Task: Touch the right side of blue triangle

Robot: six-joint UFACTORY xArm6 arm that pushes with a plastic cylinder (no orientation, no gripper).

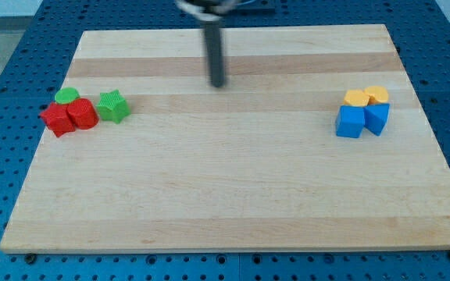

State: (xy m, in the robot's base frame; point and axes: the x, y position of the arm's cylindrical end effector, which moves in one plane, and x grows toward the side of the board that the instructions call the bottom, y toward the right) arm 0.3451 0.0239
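The blue triangle (377,118) sits at the view's right in a tight cluster. A blue cube (350,122) touches its left side. Two yellow blocks, one (356,97) and the other (377,94), sit just above them; their shapes are not clear. The dark rod comes down from the view's top centre and is blurred. My tip (218,83) rests on the wooden board (225,187), far to the left of the blue triangle and touching no block.
A second cluster sits at the view's left: a green cylinder (67,96), a green star (113,106), a red cylinder (83,114) and a red star-like block (56,120). A blue perforated table surrounds the board.
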